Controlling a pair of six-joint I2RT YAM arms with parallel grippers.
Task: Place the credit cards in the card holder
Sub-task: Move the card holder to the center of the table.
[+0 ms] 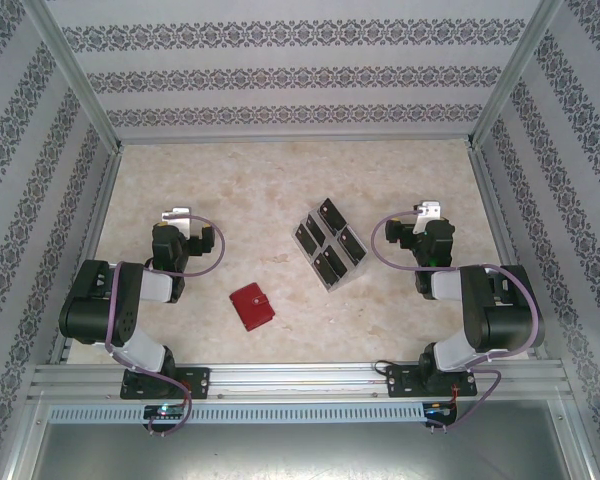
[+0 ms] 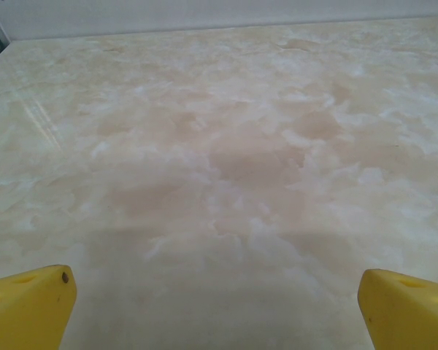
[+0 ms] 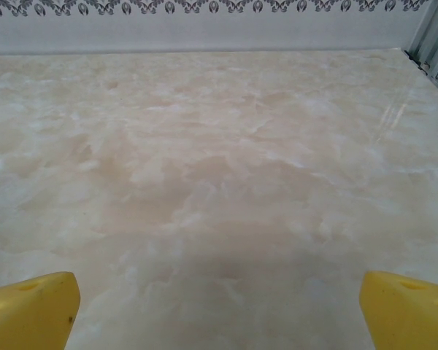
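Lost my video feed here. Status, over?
Left end effector open, empty. Right end effector open, empty. Credit cards untouched, apart from closed card holder. Nothing in the way.

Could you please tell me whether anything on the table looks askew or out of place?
Nothing spilled or damaged. The credit cards lie in a diagonal block, and the card holder sits skewed too.

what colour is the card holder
Red; the card holder shows best in the top external view.

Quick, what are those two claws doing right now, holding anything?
Left gripper: open, holding nothing.
Right gripper: open, holding nothing.
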